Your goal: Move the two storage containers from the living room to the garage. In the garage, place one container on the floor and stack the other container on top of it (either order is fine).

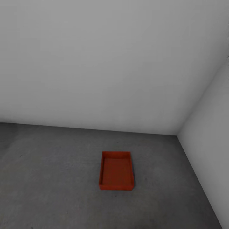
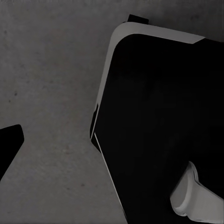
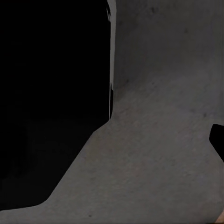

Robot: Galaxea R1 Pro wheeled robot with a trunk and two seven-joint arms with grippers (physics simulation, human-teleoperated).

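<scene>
One orange-red storage container sits upright and empty on the garage's dark grey concrete floor, close to the corner of two pale grey walls. No second container sits on it or beside it. In the left wrist view one black fingertip stands far out at the frame's edge over bare concrete, with nothing held. In the right wrist view another black fingertip also stands at the frame's edge above the concrete, holding nothing. Both arms hang low next to my own base.
A pale grey wall runs behind the container, and a side wall meets it at the right. My black base with its white rim lies beside the left gripper, and its dark bulk beside the right.
</scene>
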